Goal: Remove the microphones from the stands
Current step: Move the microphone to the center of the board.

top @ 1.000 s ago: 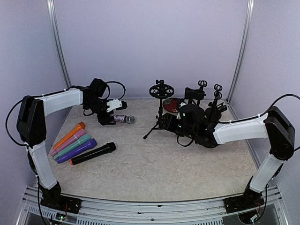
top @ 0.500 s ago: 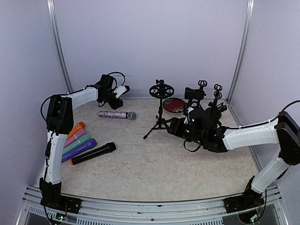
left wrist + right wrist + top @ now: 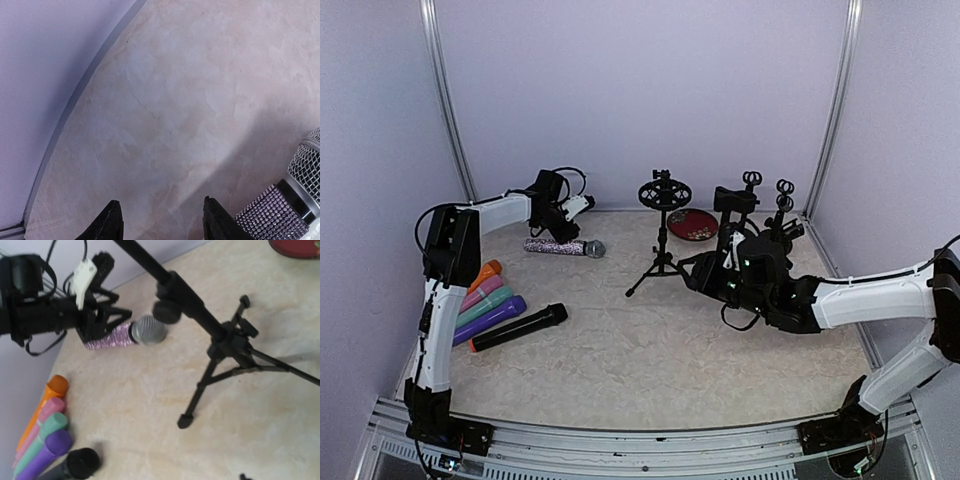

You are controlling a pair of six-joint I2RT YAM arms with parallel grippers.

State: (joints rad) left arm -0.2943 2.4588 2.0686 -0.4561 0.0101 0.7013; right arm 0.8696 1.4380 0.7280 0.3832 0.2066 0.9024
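The glittery purple microphone lies flat on the table at the back left, its mesh head pointing right, well apart from the stand. That black tripod stand is upright at centre back, and its round holder has nothing in it. My left gripper hovers just behind the microphone, open and empty, with the glitter handle beside its right finger. My right gripper is just right of the tripod's legs. Only one fingertip shows, far off centre, with nothing held.
Several coloured microphones and a black one lie in a row at the left. A red dish and two more black stands are at the back right. The walls stand close behind.
My left gripper has come down close to the glitter microphone, its jaws narrowing a little. My right arm has drawn back to the right, away from the stand.
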